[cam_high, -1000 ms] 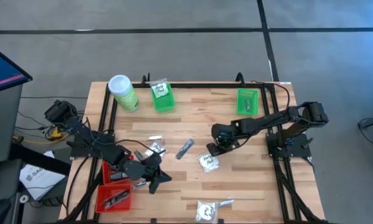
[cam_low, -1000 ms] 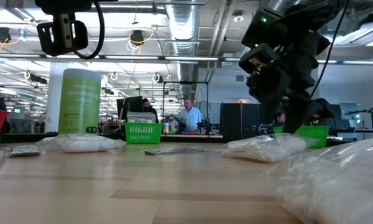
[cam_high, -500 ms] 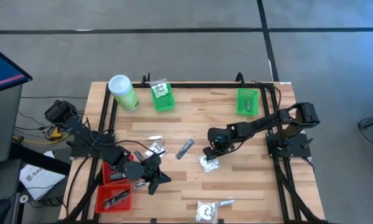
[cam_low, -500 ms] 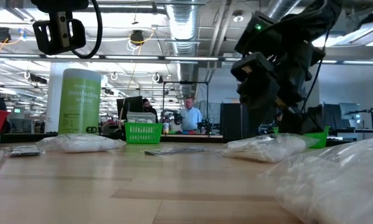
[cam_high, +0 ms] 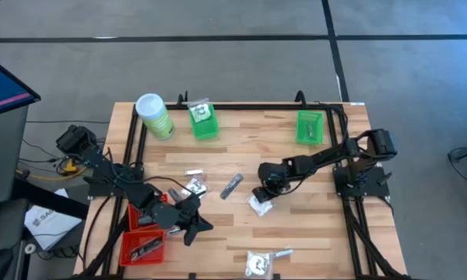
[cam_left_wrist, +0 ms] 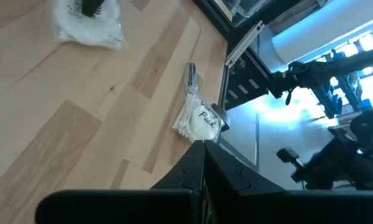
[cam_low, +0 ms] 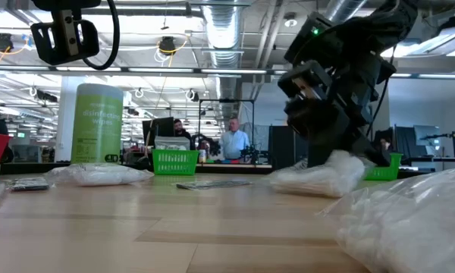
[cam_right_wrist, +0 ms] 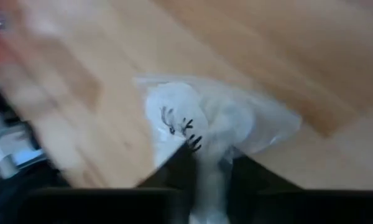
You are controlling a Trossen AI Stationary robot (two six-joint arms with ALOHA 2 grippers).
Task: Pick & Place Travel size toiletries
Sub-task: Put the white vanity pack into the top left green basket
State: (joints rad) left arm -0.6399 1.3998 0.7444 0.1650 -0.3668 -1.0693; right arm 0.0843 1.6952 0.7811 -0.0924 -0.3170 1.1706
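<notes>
right gripper: clamped on one end of a white packet, mid-table; wrist view shows the packet pinched between the dark fingers
packet: end at the gripper raised off the wood in low view, the rest sagging onto the table
just beside right gripper: dark grey stick, toward the left arm
farther out: second white packet and a slim sachet past the stick
toward front edge: another packet with a stick, well apart from the gripper
behind gripper: green basket at the back rail; second green basket and canister farther along the rail
left gripper: clenched, nothing in it, above the front-left part of the table, beside the red baskets
red baskets: dark items inside, type unclear
</notes>
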